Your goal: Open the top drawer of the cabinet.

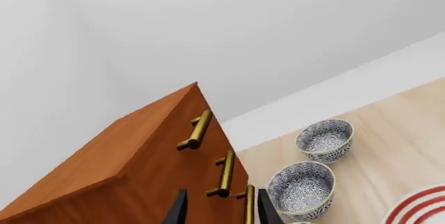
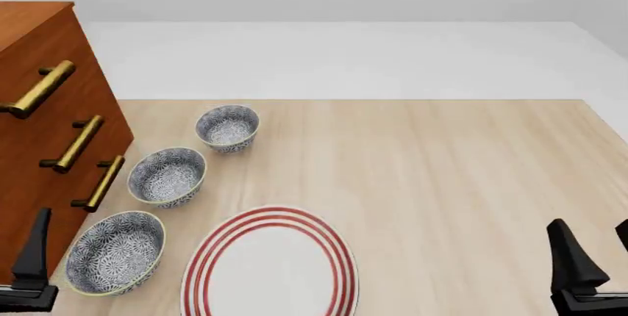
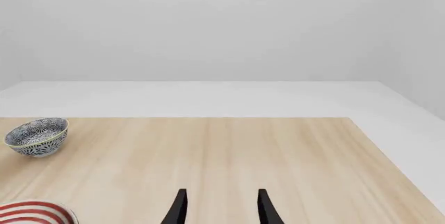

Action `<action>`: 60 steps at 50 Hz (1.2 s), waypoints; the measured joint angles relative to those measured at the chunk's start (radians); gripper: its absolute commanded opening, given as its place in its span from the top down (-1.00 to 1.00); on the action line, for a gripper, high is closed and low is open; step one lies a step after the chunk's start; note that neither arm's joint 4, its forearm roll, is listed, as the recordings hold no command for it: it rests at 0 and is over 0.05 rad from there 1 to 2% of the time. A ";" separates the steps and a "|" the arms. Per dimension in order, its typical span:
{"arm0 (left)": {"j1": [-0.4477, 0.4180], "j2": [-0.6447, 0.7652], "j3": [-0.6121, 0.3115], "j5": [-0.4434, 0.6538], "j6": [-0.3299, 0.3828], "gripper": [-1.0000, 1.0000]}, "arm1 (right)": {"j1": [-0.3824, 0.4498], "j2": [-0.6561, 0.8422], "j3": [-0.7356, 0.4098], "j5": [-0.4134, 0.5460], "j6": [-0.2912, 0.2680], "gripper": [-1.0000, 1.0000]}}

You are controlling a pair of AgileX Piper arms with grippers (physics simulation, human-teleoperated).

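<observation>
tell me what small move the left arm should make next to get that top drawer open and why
Probably raise the left gripper toward the top drawer's handle. All three drawers of the cabinet look flush shut, and in the left wrist view the open fingers sit by the lowest handle, two handles below the target. The right gripper is far across the table.

Black, tapered fingers [image 3: 179, 208] on each tool.
</observation>
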 measured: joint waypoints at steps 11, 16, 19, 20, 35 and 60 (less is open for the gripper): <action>-0.017 0.001 -0.006 -0.022 0.193 -1.00 | 0.000 0.000 0.000 0.000 0.000 -1.00; -0.026 0.001 -0.002 -0.035 0.294 -1.00 | 0.000 0.000 0.000 0.000 0.000 -1.00; -0.031 0.002 0.004 -0.046 0.354 -1.00 | 0.000 0.000 0.000 0.000 0.000 -1.00; -0.032 0.003 0.006 -0.051 0.373 -1.00 | 0.000 0.000 0.000 0.000 0.000 -1.00; -0.031 0.067 0.017 -0.141 0.602 -1.00 | 0.000 0.000 0.000 0.000 0.000 -1.00; -0.015 0.222 0.006 -0.288 0.802 -1.00 | 0.000 0.000 0.000 0.000 0.000 -1.00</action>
